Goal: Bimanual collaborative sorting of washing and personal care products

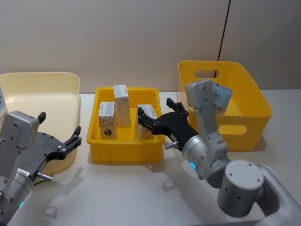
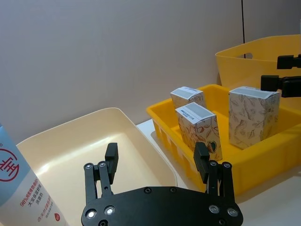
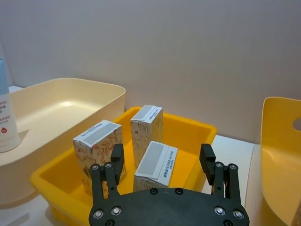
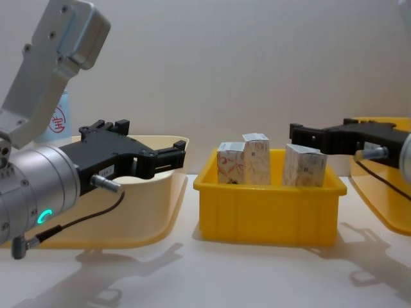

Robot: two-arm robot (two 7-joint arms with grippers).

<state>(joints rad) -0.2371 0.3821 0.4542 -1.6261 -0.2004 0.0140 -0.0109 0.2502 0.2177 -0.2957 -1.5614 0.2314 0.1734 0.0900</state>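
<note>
Red "98%" and round red logo (image 2: 6, 165) on light-blue tube (image 2: 21, 190)

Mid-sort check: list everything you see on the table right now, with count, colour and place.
cartons: 3, white with printed pattern, in the small tray; the right-hand one leans.
small tray: 1, yellow, table centre.
squeeze tube: 1, light blue with a round red logo, at the cream tub's left end; in or beside it, cannot tell.
cream tub: 1, table left.
large tub: 1, yellow, table right.
whitish pack: 1, inside the large tub, partly hidden by the right arm.
table: 1, white.
left gripper: black, open, by the cream tub's right rim.
right gripper: black, open, at the right-hand carton.
</note>
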